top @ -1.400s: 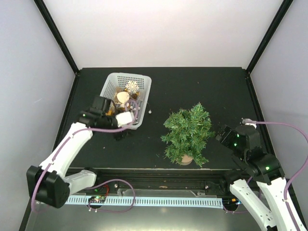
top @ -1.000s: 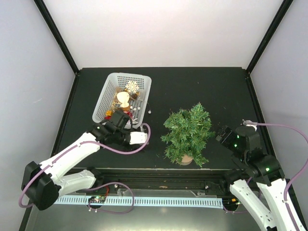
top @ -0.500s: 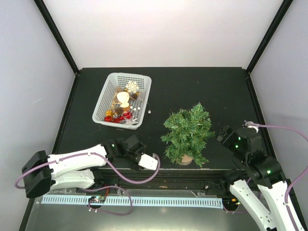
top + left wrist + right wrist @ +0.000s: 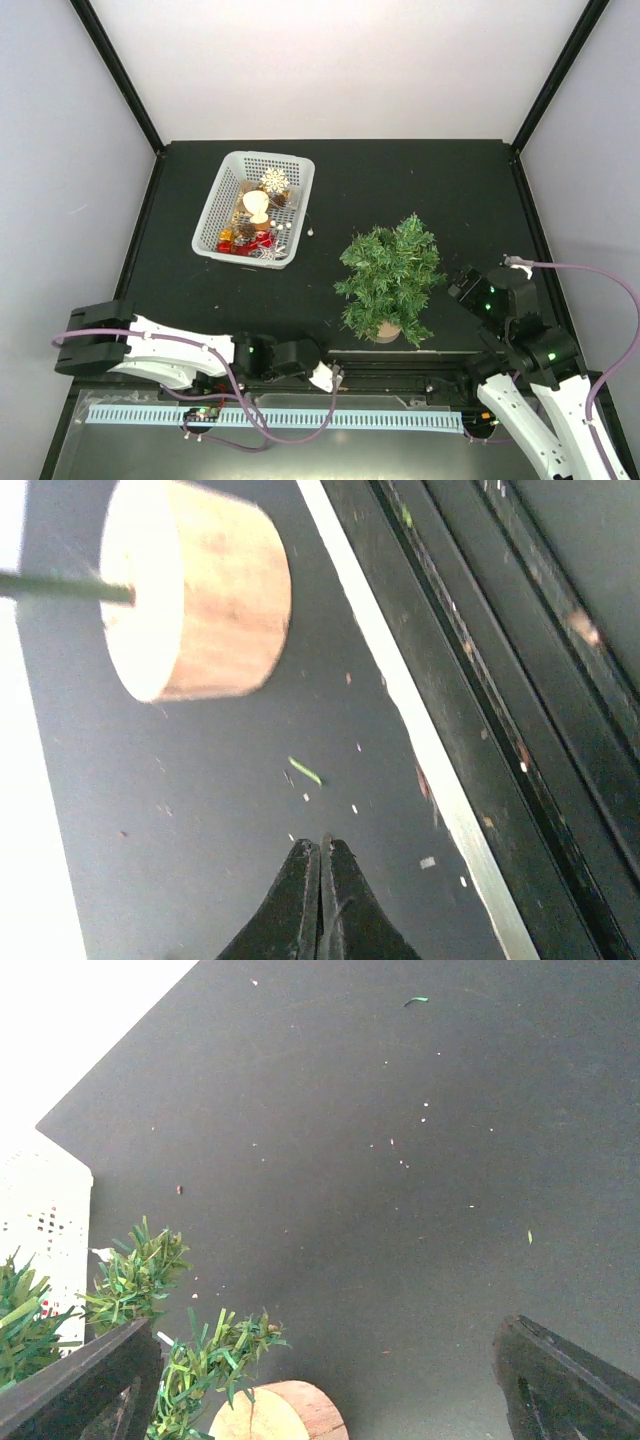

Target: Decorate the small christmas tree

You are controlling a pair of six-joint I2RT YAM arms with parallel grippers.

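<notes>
The small christmas tree (image 4: 390,275) stands upright at the table's front centre on its round wooden base (image 4: 195,605), with no ornament showing on its green branches (image 4: 140,1280). My left gripper (image 4: 335,373) lies low at the near edge, left of the tree. In the left wrist view its jaws (image 4: 320,848) are pressed together with nothing between them, a short way from the base. My right gripper (image 4: 463,287) hovers just right of the tree. Its fingers (image 4: 565,1390) stand wide apart and empty, and the wooden base (image 4: 280,1415) sits low between them.
A white basket (image 4: 222,183) at the back left holds several ornaments, among them a wooden snowflake (image 4: 273,181) and red pieces (image 4: 250,240). A metal rail (image 4: 400,710) runs along the table's near edge. Black posts stand at the back corners.
My left arm has swung from the basket back to the near edge and folded low. Its gripper has shut with nothing in it. The right arm has barely moved.
</notes>
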